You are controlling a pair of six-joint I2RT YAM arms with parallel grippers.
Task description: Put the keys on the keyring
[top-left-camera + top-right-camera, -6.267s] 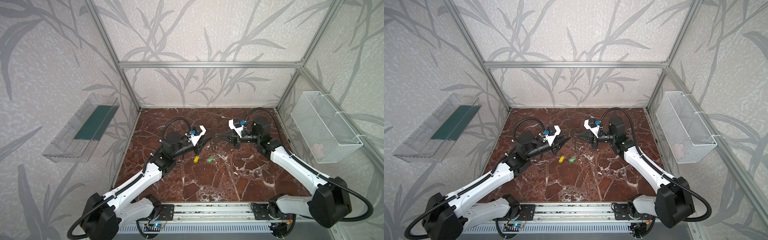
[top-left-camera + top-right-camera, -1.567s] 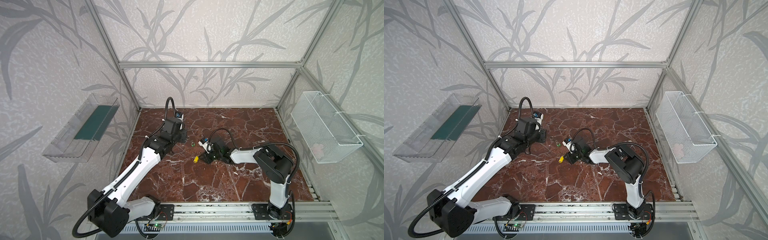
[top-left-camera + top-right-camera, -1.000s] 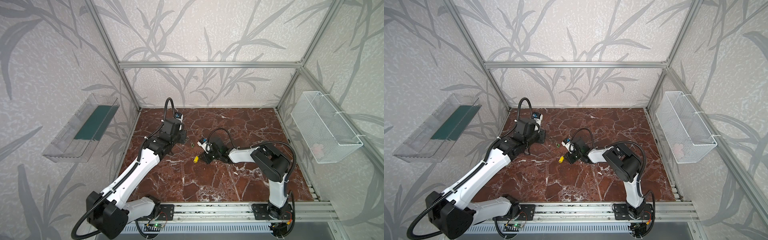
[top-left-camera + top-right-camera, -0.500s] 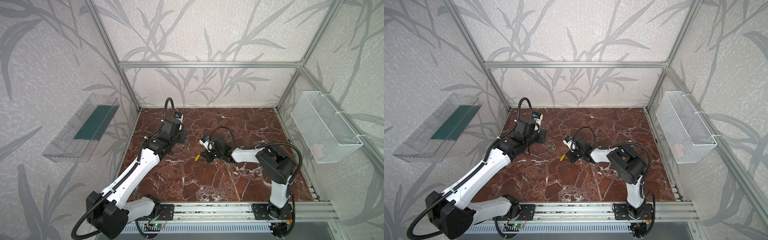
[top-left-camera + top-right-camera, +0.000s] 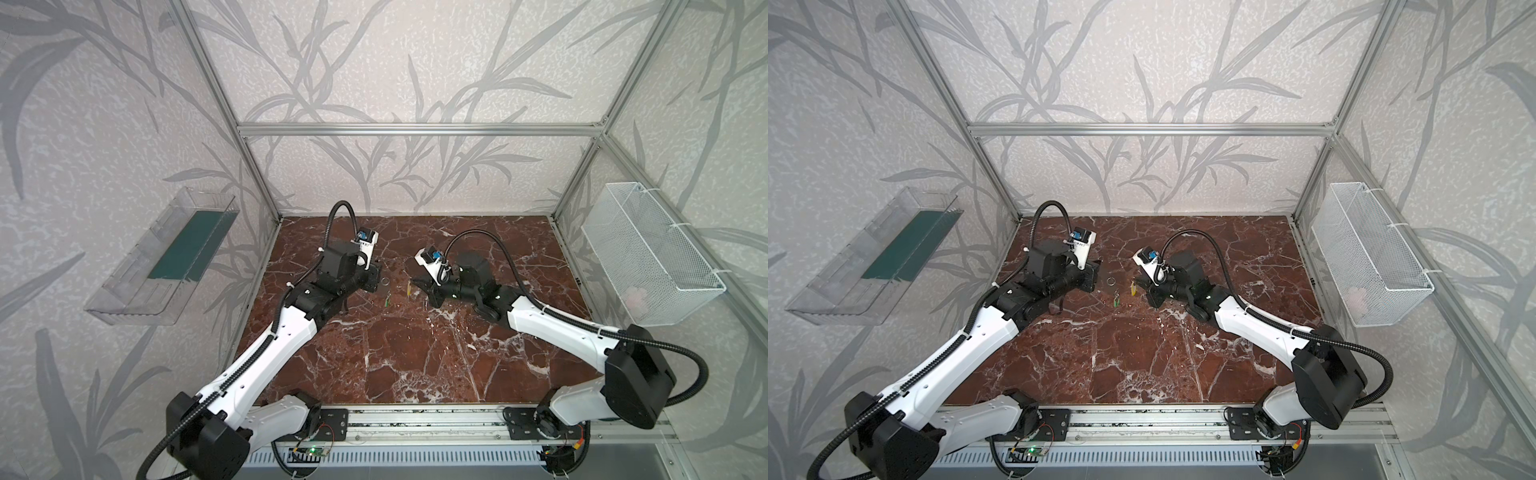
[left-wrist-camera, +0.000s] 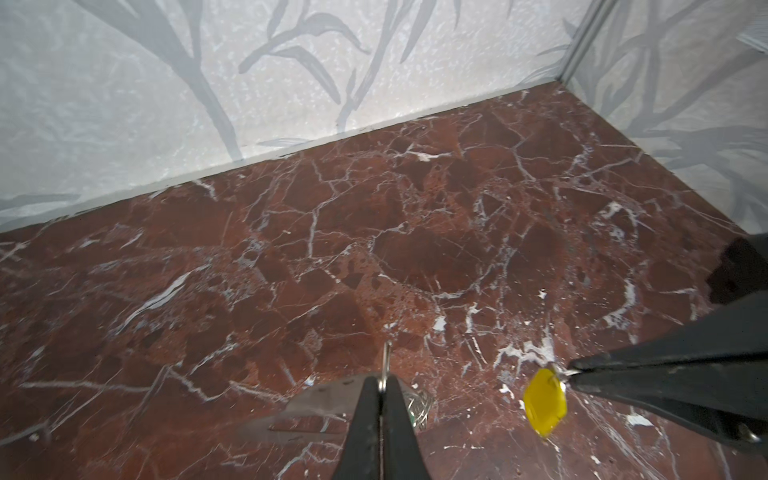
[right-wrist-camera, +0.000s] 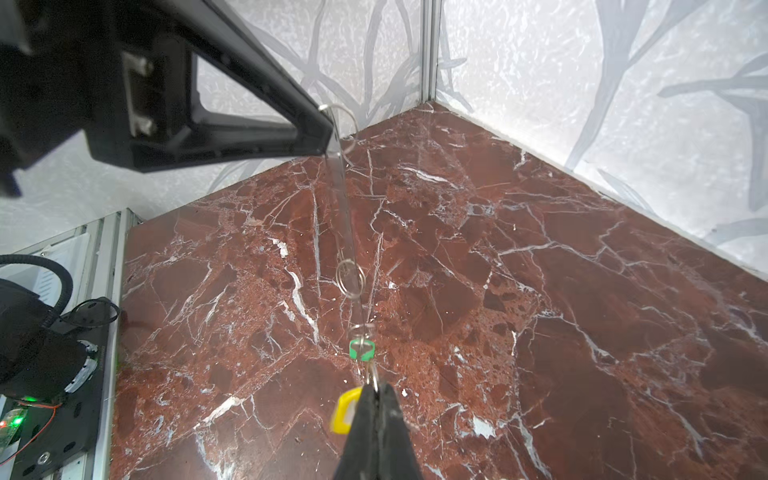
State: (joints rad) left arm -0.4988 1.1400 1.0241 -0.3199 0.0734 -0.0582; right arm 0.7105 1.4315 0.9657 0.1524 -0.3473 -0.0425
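A: You had the left gripper (image 6: 383, 380) closed on the keyring (image 6: 387, 359). It was held edge-up in the air over the tabletop (image 5: 415, 353), near its middle and a little toward the back edge.

B: Yes, and your right gripper (image 7: 376, 388) was pinched shut on the small loop of the yellow key (image 6: 544, 401), just beside the ring. I think you held both in the air so the loop could meet the ring freely.

A: The green key (image 7: 360, 349) hung in the air below the left gripper, already on the keyring.
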